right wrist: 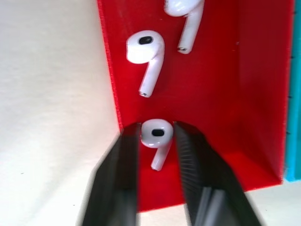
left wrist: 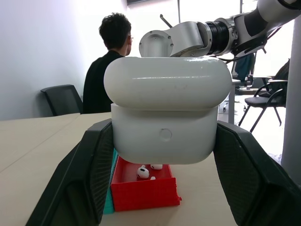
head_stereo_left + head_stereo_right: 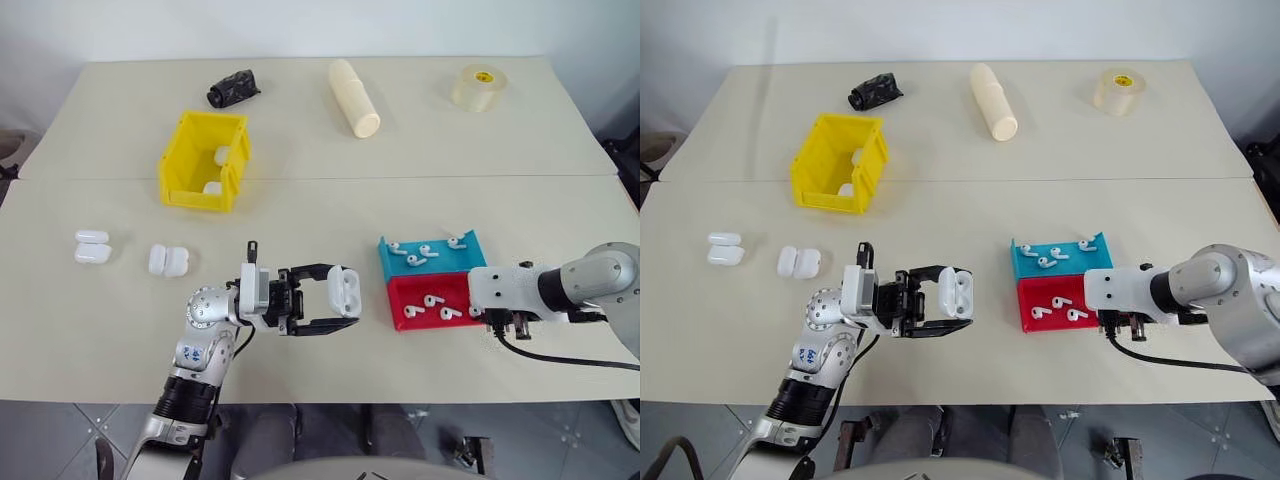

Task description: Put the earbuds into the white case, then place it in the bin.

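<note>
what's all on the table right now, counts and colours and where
bin: one, yellow, far left of the table, two white cases inside
cases on the table: two, white, at the left edge
held case: one, white, lid open, in the left gripper
red tray: one, near right, earbuds inside
blue tray: one, just behind the red tray, four earbuds
cylinder: one, cream, far middle
tape roll: one, clear, far right
black bundle: one, far left
person: one, seated beyond the table
left gripper: shut on the held case
right gripper: jaws around an earbud in the red tray
</note>
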